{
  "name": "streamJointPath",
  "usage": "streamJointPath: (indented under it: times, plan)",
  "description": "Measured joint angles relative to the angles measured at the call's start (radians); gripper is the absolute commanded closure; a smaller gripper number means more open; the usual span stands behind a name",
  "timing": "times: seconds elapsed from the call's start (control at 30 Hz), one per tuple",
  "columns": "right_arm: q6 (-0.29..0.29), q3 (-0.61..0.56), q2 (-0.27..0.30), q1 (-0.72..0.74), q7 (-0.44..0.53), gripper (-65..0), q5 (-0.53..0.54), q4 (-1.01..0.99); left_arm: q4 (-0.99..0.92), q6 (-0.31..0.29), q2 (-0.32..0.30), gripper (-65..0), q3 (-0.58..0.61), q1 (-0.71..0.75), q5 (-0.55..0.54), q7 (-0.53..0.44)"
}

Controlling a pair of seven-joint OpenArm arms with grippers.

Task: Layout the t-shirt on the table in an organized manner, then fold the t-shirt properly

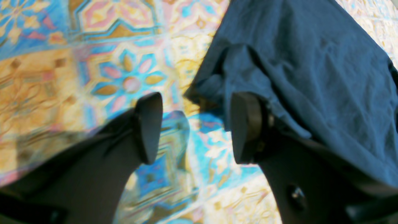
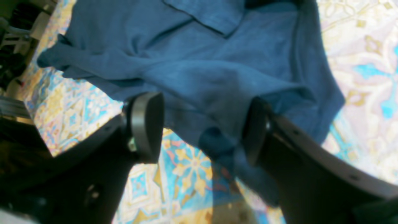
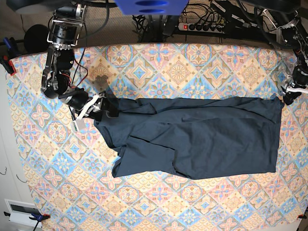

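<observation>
t-shirt (image 3: 202, 137) is spread on surface (image 3: 159, 207), long axis running between the 2 tools | right tool (image 2: 199, 127) spread, a fold hanging between its jaws, ungripped | left tool (image 1: 196, 127) spread, nothing held, shirt edge just beside

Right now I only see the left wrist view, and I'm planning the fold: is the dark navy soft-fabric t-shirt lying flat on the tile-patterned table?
Observer: Mostly. The dark navy t-shirt spreads lengthwise across the tile-patterned table, but the end by the other arm is rumpled.
Operator: Where is the right hand?
Observer: The right hand is at that rumpled end's upper corner in the base view.
Operator: Gripping it?
Observer: No, its fingers stand apart, with fabric loose between them.
</observation>
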Motion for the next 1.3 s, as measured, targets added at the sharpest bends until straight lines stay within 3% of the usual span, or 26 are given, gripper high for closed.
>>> streamJointPath:
  times: [0.3, 0.7, 0.77, 0.9, 1.3]
  plan:
    - [0.001, 0.011, 0.002, -0.084, -0.001, -36.4, 0.000, 0.101, -0.133, 0.002, 0.012, -33.3, 0.021, -0.087, -0.008, 0.006]
    - [0.000, 0.035, 0.003, -0.121, -0.005, -36.4, -0.002, 0.102, -0.233, -0.001, 0.087, -32.6, 0.034, -0.214, -0.002, 0.034]
    - [0.000, 0.032, 0.003, -0.134, -0.014, -36.4, -0.003, 0.102, -0.234, 0.000, 0.097, -28.8, 0.032, -0.219, -0.001, 0.029]
    - [0.000, 0.031, 0.003, -0.162, -0.011, -36.4, -0.001, 0.102, -0.235, 0.000, 0.106, -1.1, 0.032, -0.221, -0.010, 0.029]
    - [0.000, 0.045, 0.000, -0.166, 0.000, -36.6, 0.000, 0.011, -0.235, -0.001, 0.047, 0.0, 0.027, -0.216, -0.011, 0.035]
